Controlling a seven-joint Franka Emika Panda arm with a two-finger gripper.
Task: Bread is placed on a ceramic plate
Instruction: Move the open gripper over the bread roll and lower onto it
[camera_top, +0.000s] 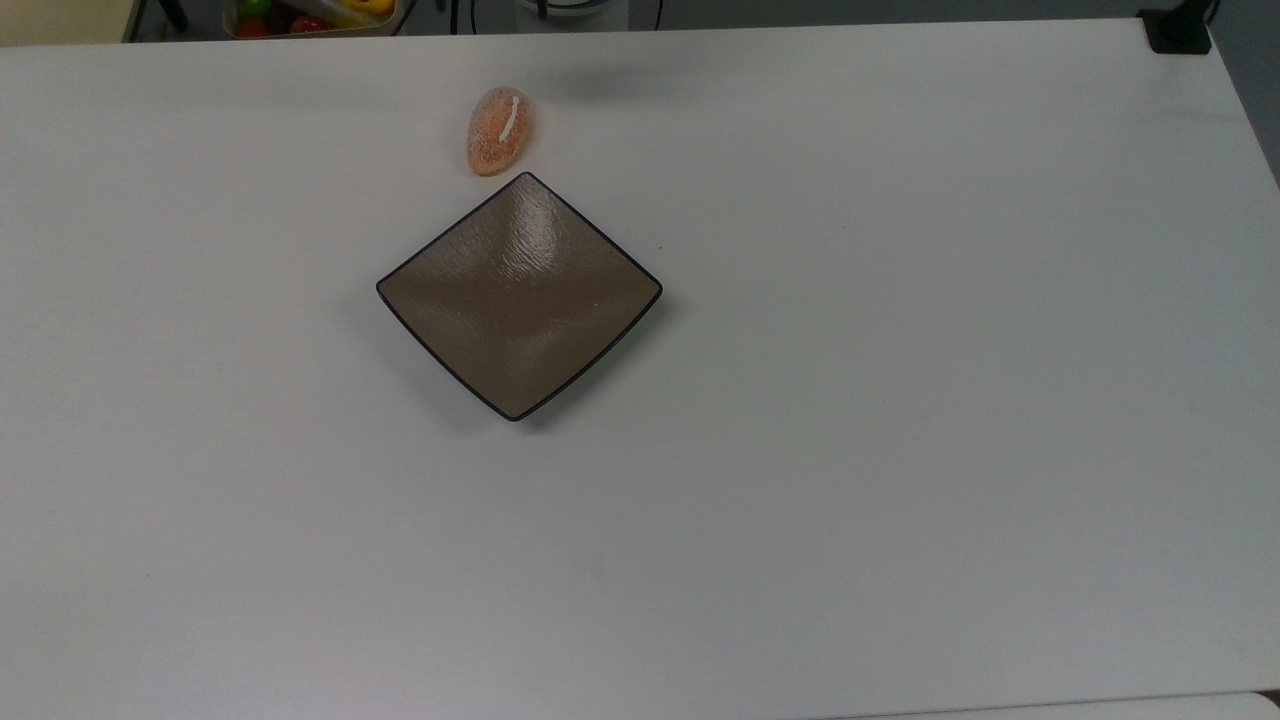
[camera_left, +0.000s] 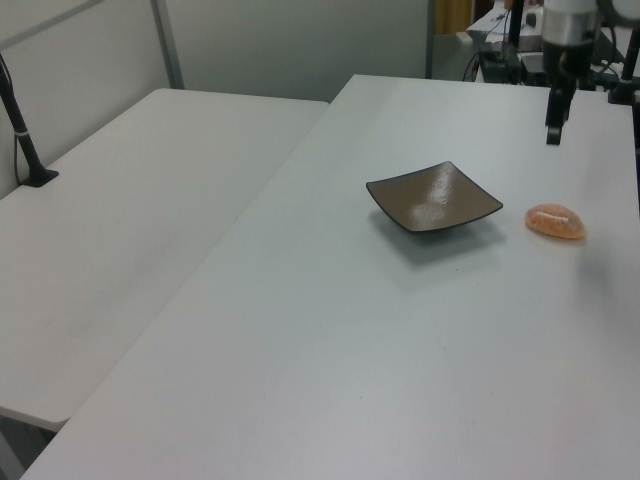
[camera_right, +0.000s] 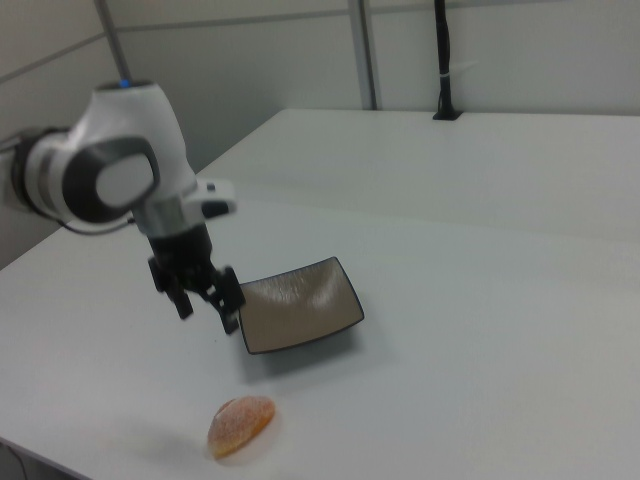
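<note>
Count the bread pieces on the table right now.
1. The bread lies on the white table, just off the ceramic plate's corner nearest the top view's upper edge, not on it. Nothing on the plate could hide another.

The white tabletop (camera_top: 900, 400) lies bare around two low items: a glossy square brown ceramic plate (camera_top: 519, 294) and a small oval orange-tan speckled toy bread (camera_top: 497, 130), just beside the plate's corner at the top view's top. All other sides of both are unobstructed. The black two-finger gripper (camera_right: 207, 302), fingers parted, hangs in open air above the table near the bread.
</note>
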